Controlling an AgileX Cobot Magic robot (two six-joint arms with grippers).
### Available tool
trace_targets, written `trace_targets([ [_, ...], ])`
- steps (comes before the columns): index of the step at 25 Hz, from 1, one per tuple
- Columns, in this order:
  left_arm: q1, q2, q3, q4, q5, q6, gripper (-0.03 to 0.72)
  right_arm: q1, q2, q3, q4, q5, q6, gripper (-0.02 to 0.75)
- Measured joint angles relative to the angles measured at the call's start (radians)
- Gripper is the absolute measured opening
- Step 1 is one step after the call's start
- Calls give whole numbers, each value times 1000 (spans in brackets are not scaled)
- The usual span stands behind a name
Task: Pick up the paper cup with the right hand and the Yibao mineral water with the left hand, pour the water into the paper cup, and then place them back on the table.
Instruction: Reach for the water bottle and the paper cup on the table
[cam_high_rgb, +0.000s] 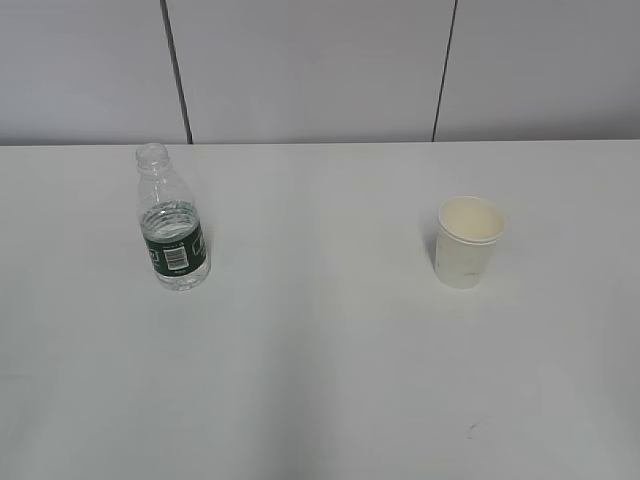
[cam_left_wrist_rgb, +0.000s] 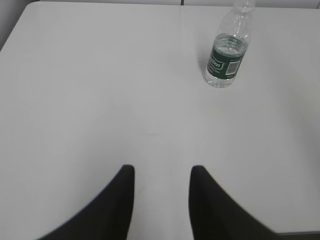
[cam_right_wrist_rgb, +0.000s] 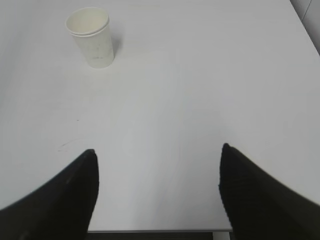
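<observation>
**Both hands empty, items on table**

We see the bottle upright on the table, left side, uncapped, part full. Cup stands upright, well apart, right side. Left hand is parted slightly, holding nothing; right hand gapes wide, empty.

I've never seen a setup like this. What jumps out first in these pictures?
Two lone things on a plain white table: an uncapped water bottle with a dark green label, partly filled, standing on the left, and a cream paper cup standing upright on the right, well apart. In the wrist views, each pair of black gripper fingers, left and right, is spread open and empty, short of its target.
</observation>
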Motion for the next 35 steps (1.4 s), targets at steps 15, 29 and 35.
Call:
trace_targets([
  [15, 0, 0, 0, 0, 0, 0, 241, 0, 0, 0, 0, 0, 0, 585],
  [29, 0, 0, -5, 2, -6, 0, 241, 0, 78, -29, -51, -280, 0, 585],
  [35, 0, 13, -24, 0, -204, 11, 241, 0, 225, -29, -135, -498, 0, 585],
])
